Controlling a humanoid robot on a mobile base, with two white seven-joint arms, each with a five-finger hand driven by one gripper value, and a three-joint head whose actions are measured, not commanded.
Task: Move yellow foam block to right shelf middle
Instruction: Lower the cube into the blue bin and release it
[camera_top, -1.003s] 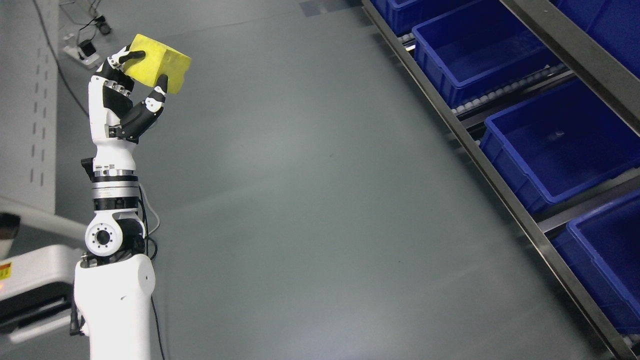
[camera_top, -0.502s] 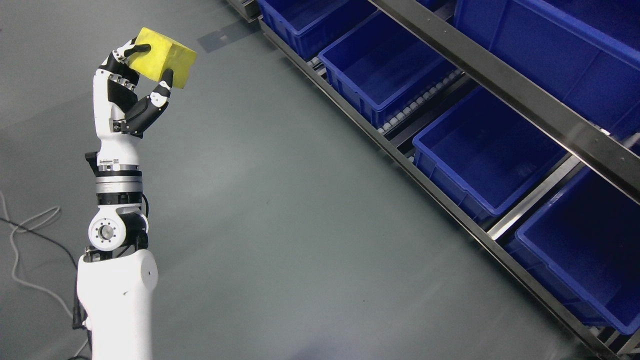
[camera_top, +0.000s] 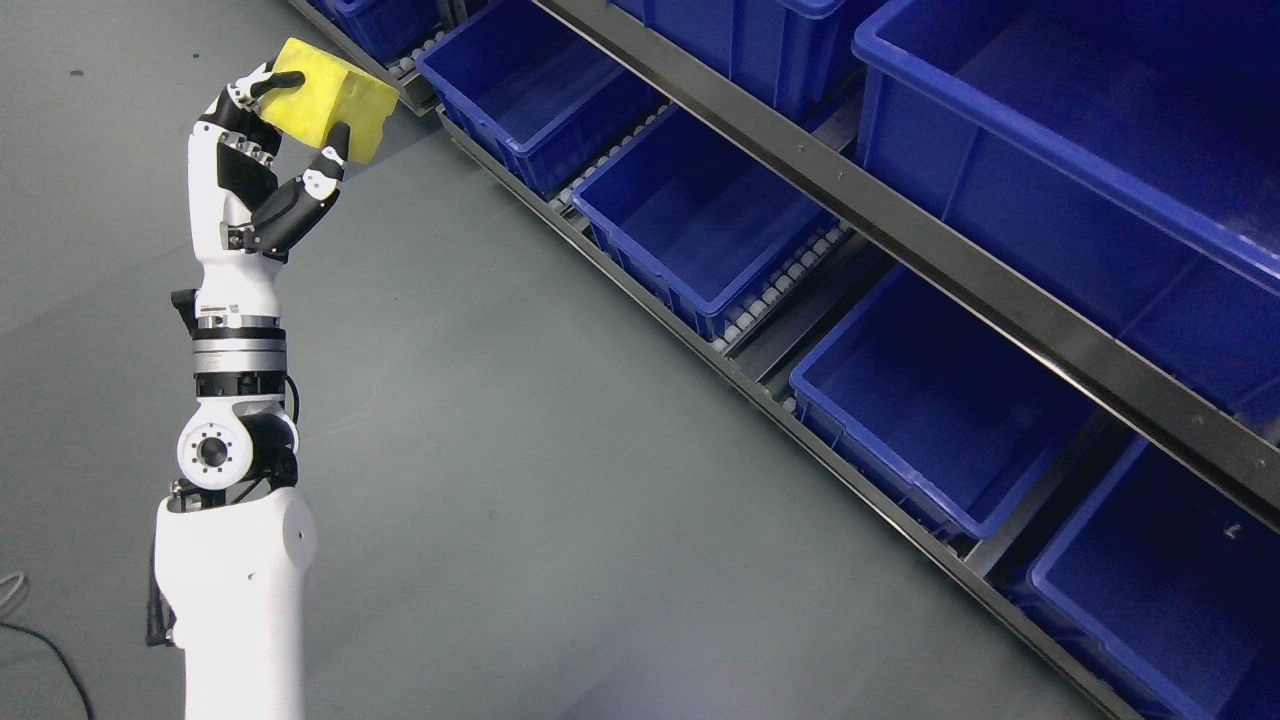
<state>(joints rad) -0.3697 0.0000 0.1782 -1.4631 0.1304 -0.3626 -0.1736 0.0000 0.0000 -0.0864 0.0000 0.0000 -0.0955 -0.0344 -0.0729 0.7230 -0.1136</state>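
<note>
My left hand (camera_top: 285, 130) is raised at the upper left and is shut on the yellow foam block (camera_top: 328, 98), with fingers on its top corner and thumb under its front edge. The block is held in the air above the grey floor, left of the shelf. The shelf (camera_top: 900, 240) runs diagonally across the right side, with blue bins on a lower and an upper level. The nearest lower bins (camera_top: 700, 215) stand open and show nothing inside. My right arm is out of view.
The grey floor (camera_top: 500, 450) spreads between my arm and the shelf. A metal rail (camera_top: 1000, 270) separates the lower bins from the upper bins (camera_top: 1080, 150). A dark cable (camera_top: 30, 645) lies at the lower left edge.
The whole view has swung toward the shelf, so the bins now fill the right side and sit closer. My left hand keeps the same hold on the block.
</note>
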